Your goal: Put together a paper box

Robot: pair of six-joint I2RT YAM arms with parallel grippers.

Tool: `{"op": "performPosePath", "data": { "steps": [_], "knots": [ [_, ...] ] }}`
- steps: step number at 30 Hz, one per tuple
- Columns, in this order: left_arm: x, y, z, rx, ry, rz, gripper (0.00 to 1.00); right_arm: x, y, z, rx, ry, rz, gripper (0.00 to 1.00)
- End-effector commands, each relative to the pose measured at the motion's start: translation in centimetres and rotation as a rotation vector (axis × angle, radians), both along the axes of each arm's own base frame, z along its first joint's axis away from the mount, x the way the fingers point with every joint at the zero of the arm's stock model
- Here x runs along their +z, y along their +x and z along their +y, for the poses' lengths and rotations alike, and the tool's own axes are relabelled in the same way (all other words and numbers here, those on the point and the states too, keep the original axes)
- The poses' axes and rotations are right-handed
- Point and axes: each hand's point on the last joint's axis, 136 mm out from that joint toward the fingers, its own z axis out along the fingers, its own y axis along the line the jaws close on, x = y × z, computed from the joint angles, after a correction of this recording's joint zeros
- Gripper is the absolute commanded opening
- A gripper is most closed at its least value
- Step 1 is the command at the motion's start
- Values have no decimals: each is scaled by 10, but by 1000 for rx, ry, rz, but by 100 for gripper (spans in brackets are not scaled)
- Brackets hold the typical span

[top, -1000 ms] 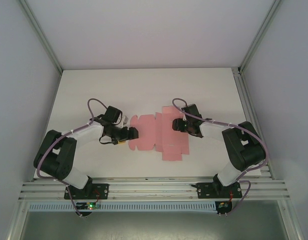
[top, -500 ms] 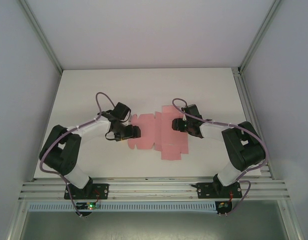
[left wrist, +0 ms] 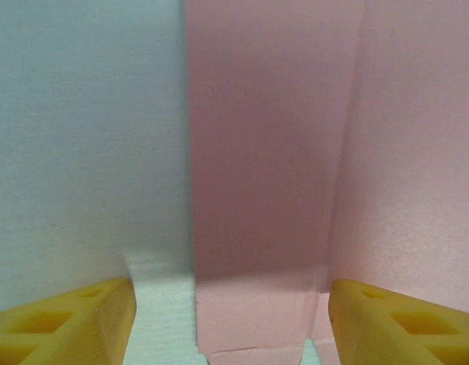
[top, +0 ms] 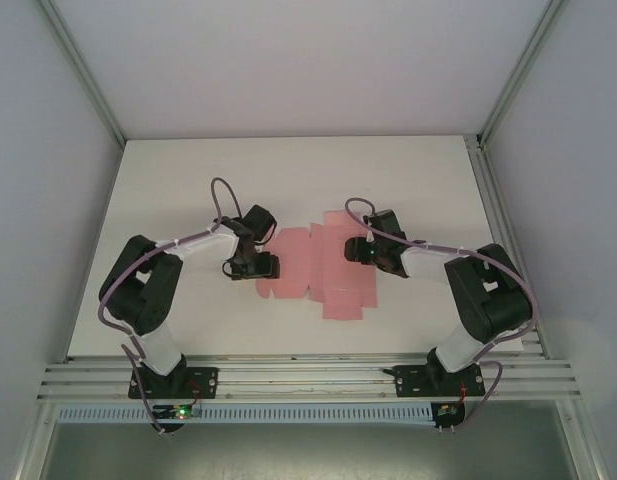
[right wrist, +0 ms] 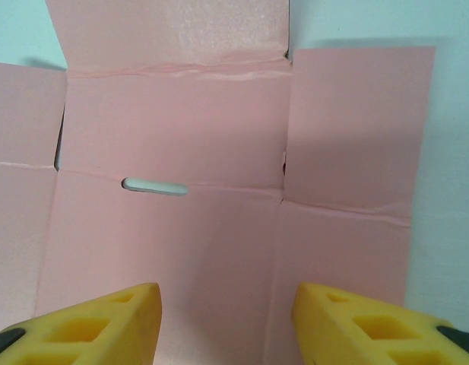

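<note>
Lying flat near centre of bench (top: pixel 288 170): paper box (top: pixel 313 268), an unfolded pink die-cut sheet with flaps spread. Left jaws at sheet's 9 o'clock edge, standing apart. In left wrist view, yellow left pads (left wrist: pixel 59 319) sit at frame's 7 and 5 o'clock, with sheet's straight edge and bare bench between them (nothing pinched). Right jaws over sheet's 2 o'clock part, likewise apart. Right pads (right wrist: pixel 356 323) hang above flat card, with small slot (right wrist: pixel 154 186) on crease toward their 11 o'clock.

No legible text, label, brand, number or sign on any visible surface.
</note>
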Motion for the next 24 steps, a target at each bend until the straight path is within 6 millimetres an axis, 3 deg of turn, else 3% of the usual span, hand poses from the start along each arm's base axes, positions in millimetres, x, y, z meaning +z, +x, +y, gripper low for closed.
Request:
{"op": "performPosePath", "data": {
  "steps": [1, 9, 18, 24],
  "knots": [
    [-7, -7, -26, -22, -116, 50, 66, -63, -74, -18, 34, -97, 312, 54],
    [15, -4, -44, -34, -221, 11, 65, -70, -77, -15, 37, -86, 334, 54],
    [15, -3, -48, 9, -258, -16, 55, -69, -79, -17, 30, -86, 329, 53],
    [57, 5, -56, 28, -428, -196, 57, -71, -80, -17, 28, -82, 330, 54]
  ]
}}
